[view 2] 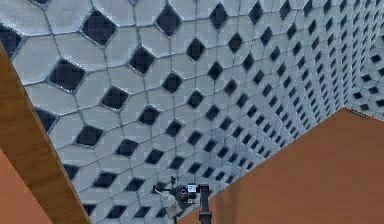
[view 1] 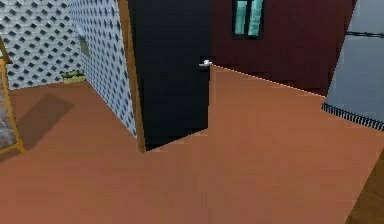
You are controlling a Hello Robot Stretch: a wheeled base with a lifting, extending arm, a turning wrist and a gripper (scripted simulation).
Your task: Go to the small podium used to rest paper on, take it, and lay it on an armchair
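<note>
No text, label, brand, number or sign could be read in either view.
</note>
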